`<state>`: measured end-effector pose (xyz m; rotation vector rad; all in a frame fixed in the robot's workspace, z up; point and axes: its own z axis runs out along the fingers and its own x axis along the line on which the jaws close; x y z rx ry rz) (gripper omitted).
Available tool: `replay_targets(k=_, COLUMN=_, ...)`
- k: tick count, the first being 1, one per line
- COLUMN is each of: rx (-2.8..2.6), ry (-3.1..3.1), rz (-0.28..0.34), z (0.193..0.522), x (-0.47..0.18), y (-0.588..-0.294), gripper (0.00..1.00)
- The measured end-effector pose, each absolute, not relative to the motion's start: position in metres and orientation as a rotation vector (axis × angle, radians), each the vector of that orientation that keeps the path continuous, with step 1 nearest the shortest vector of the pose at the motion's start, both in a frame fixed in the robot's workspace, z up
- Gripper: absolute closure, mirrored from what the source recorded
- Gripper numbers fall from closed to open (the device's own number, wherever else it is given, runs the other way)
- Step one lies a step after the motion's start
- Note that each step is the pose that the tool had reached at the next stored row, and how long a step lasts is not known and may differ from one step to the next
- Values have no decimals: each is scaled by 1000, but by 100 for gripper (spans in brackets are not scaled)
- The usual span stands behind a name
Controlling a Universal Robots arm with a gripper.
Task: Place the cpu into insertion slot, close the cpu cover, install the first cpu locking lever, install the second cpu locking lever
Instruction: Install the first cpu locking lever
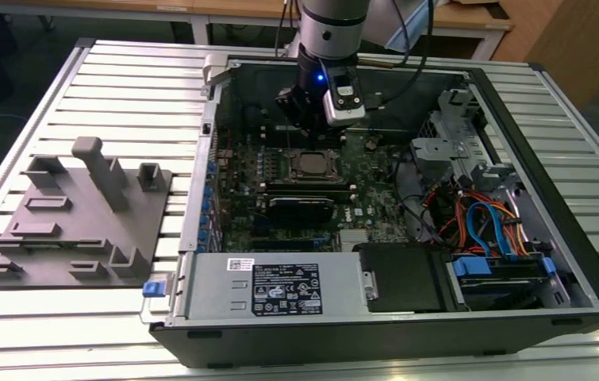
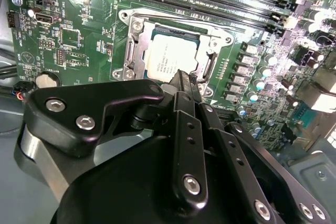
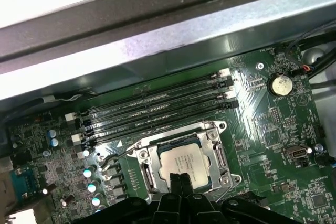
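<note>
The cpu (image 2: 169, 59) lies flat in the insertion slot (image 1: 313, 164) on the green board, its silver top facing up. It also shows in the first wrist view as the cpu (image 3: 185, 162). The cpu cover (image 2: 131, 56) lies down around the chip as a silvery frame; the first wrist view has the cover (image 3: 218, 153) too. A thin wire lever (image 3: 116, 154) sticks out from one side of the socket. My gripper (image 2: 181, 76) hovers just above the chip's edge, shut, with nothing in it. From outside, the gripper (image 1: 315, 127) hangs over the socket inside the case.
Long black memory slots (image 3: 157, 109) run beside the socket. A coin battery (image 3: 279, 84) sits on the board. The case wall (image 3: 157, 40) rises close behind the slots. Drive bays and coloured cables (image 1: 489, 230) fill the exterior view's right. A grey fixture block (image 1: 87, 206) stands outside the case.
</note>
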<state>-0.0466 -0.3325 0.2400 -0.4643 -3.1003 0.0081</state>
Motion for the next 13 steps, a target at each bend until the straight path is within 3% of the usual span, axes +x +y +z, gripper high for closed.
replay_targets(k=13, rx=-462, ry=-3101, rz=8, z=240, x=-47, y=-333, gripper=90)
